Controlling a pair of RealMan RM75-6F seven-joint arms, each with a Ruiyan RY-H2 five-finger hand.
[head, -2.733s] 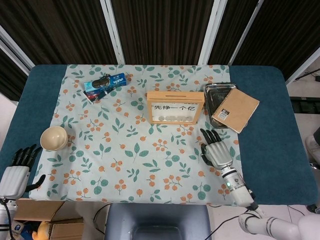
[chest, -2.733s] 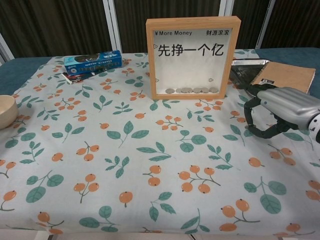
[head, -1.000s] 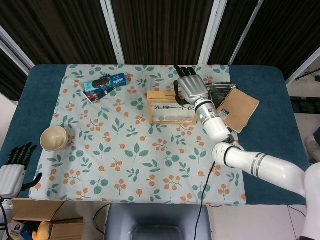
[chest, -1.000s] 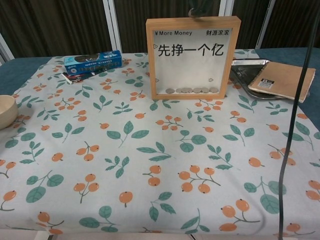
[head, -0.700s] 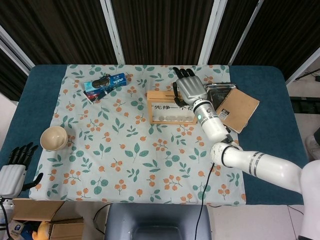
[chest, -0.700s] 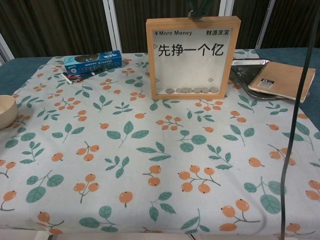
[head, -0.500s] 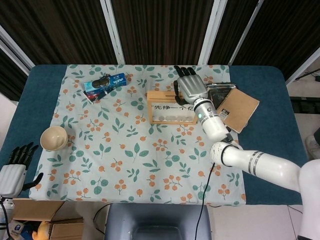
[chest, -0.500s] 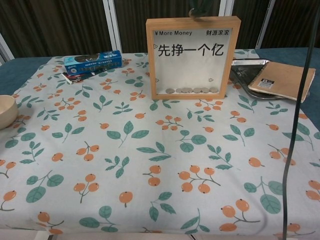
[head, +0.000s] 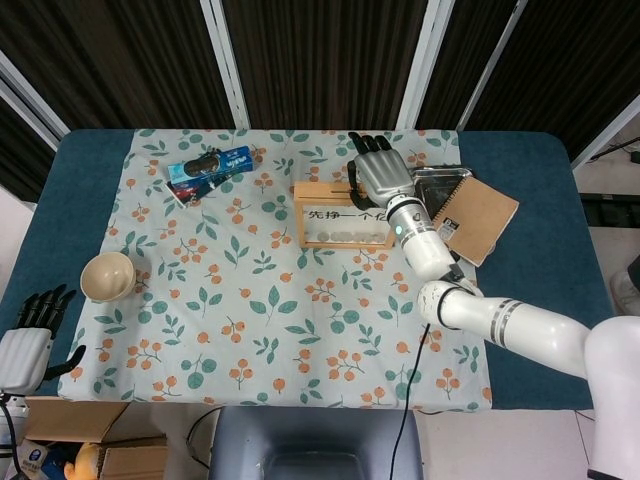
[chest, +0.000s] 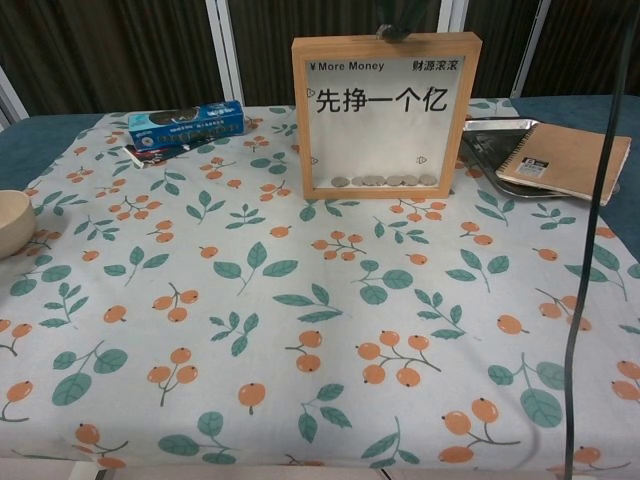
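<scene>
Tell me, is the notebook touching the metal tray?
Touching: in the head view the notebook lies tilted across the metal tray, covering its right part; the chest view agrees.

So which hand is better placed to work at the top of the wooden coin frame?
The right. The right hand is directly over the top edge of the coin frame, while the left hand sits over the table's near left corner, on the near side of the bowl.

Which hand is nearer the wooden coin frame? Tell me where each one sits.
Right. The right hand is over the top edge of the wooden coin frame, at its right end. The left hand is over the table's near left corner, on the near side of the bowl.
</scene>
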